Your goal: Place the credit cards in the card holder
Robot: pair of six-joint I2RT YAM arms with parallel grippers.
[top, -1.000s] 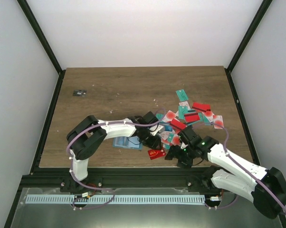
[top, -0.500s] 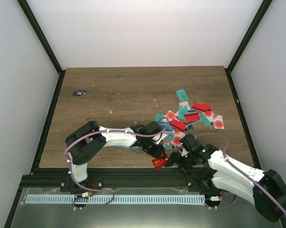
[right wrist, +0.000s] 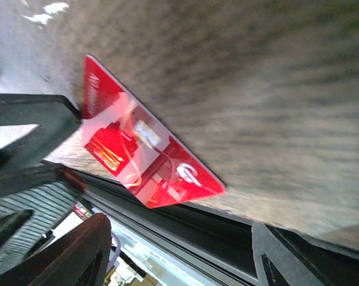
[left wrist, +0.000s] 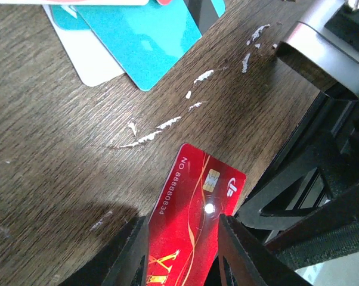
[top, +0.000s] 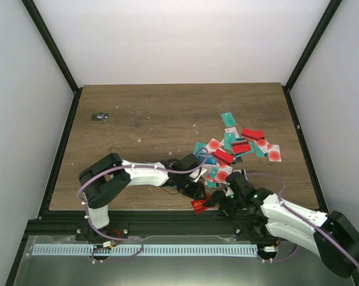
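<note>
Down at the near edge of the table (left wrist: 60,149), the left hand (left wrist: 182,229) has its two fingers astride a red card (left wrist: 197,196), one over each long edge. Whether they pinch it or only bracket it, I cannot tell. The card lies face up, chip and number showing, one corner poking past the table's edge. The right hand (right wrist: 179,229) is just beside it, fingers spread apart and holding nothing, facing that overhanging corner. Farther in, a teal card (left wrist: 146,42) overlaps a white card (left wrist: 87,65). The other cards (top: 236,146), red, teal and white, lie heaped right of middle. A small dark object (top: 99,116) sits well apart at the far left.
</note>
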